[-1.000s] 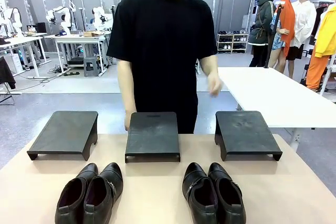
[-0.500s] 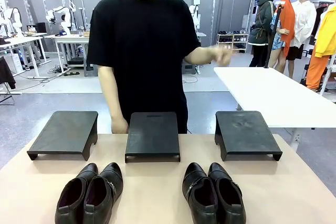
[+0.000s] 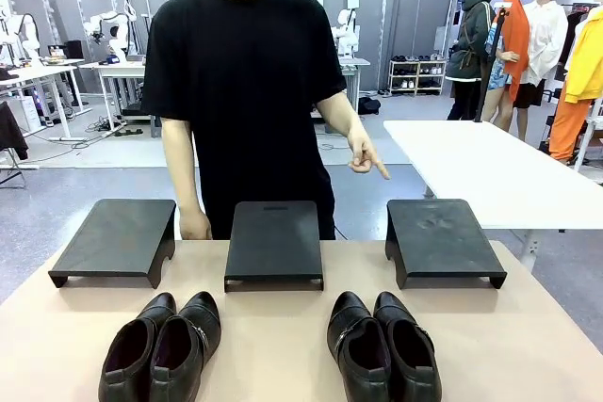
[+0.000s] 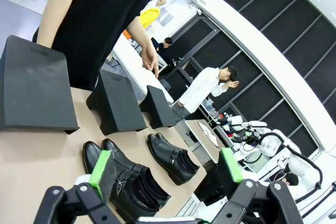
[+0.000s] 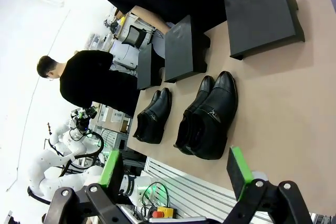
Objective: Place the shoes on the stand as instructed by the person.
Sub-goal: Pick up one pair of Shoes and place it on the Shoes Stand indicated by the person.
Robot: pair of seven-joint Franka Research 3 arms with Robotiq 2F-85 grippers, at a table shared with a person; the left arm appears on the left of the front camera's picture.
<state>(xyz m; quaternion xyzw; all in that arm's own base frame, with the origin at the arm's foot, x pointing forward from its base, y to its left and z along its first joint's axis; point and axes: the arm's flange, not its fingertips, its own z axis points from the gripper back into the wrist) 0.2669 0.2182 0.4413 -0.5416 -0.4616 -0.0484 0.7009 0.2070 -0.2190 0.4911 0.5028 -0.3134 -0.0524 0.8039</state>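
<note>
Two pairs of black leather shoes stand on the tan table's near side, the left pair [image 3: 162, 345] and the right pair [image 3: 382, 345]. Behind them are three black stands: left [image 3: 118, 235], middle [image 3: 274, 242], right [image 3: 441, 235]. The person [image 3: 243, 82] stands behind the middle stand, one hand [image 3: 366, 157] pointing a finger down toward the right stand. My left gripper [image 4: 165, 169] is open above the table's near edge, with the left pair [image 4: 128, 182] just beyond it. My right gripper [image 5: 176, 171] is open too, with the right pair [image 5: 207, 119] ahead of it.
A white table [image 3: 490, 171] stands to the right behind the right stand. The person's other hand [image 3: 194, 225] hangs by the table's far edge between the left and middle stands. Clothed mannequins [image 3: 513, 44] are far back on the right.
The person has stepped toward picture left. Their raised arm has come down, and its finger now points toward the right stand. Shoes and stands have not moved.
</note>
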